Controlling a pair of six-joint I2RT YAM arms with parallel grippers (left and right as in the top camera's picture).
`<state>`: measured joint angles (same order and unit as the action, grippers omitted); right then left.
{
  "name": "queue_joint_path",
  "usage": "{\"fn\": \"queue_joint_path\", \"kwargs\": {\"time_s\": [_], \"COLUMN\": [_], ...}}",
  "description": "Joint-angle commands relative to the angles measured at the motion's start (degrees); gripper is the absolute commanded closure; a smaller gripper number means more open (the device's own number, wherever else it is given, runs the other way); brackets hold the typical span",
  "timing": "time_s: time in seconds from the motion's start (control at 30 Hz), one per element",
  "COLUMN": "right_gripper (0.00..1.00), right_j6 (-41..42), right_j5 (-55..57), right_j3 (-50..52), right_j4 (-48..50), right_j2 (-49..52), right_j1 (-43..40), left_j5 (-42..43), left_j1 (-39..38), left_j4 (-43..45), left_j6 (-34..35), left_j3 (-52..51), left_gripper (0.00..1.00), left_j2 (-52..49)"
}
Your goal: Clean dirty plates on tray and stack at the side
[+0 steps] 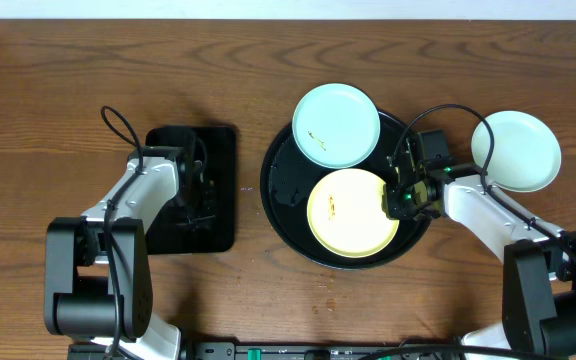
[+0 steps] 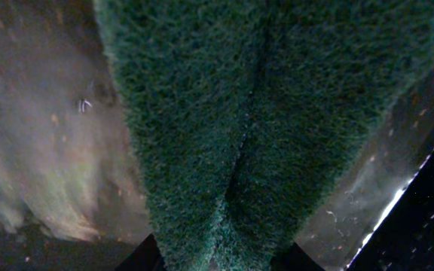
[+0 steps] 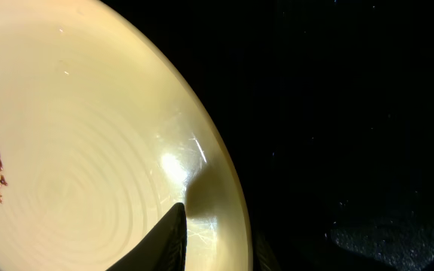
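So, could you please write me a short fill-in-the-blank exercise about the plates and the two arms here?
The round black tray carries ___ plates. The plate whose rim the right arm's fingers straddle is ___ in colour. The third plate, mint-blue, lies off the tray on the ___. The fuzzy pad before the left wrist camera is ___.
Missing words: two; yellow; table; green.

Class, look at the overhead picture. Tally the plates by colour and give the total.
Pale mint-blue plates: 2
Pale yellow plate: 1
Total: 3
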<state>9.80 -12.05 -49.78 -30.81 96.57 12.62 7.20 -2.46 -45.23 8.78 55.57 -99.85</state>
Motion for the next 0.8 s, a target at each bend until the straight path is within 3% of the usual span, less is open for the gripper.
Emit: {"fn": "queue_joint_path", "kwargs": {"time_s": [0.0, 0.07, 0.13, 0.27, 0.5, 0.77], "right_gripper": [0.74, 0.74, 0.74, 0.74, 0.74, 0.74], "right_j6": [-0.44, -0.44, -0.44, -0.44, -0.44, -0.44], "right_j5": [1.05, 1.03, 1.05, 1.05, 1.05, 1.05], "right_j3": [0.87, 0.87, 0.87, 0.87, 0.87, 0.87], "right_j4": [-0.02, -0.04, -0.02, -0.02, -0.02, -0.04], "right_j2": [0.11, 0.11, 0.11, 0.11, 0.11, 0.11], "right_j1": [0.66, 0.66, 0.66, 0.66, 0.66, 0.66], "left_j5": [-0.11, -0.11, -0.13, -0.15, -1.97, -3.8], "left_j1": [-0.09, -0.11, -0.09, -0.09, -0.09, -0.09], "left_j4": [-2.32, -3.56, -3.54, -4.37, -2.58, 4.5], "left_j6": [-0.31, -0.31, -0.31, -0.33, -0.33, -0.31], "left_j3": [-0.59, -0.59, -0.55, 2.08, 6.34, 1.14], "left_gripper": [0.7, 0.66, 0.48, 0.34, 0.33, 0.32], "left_j2": [0.52, 0.52, 0.55, 0.7, 1.81, 1.75]}}
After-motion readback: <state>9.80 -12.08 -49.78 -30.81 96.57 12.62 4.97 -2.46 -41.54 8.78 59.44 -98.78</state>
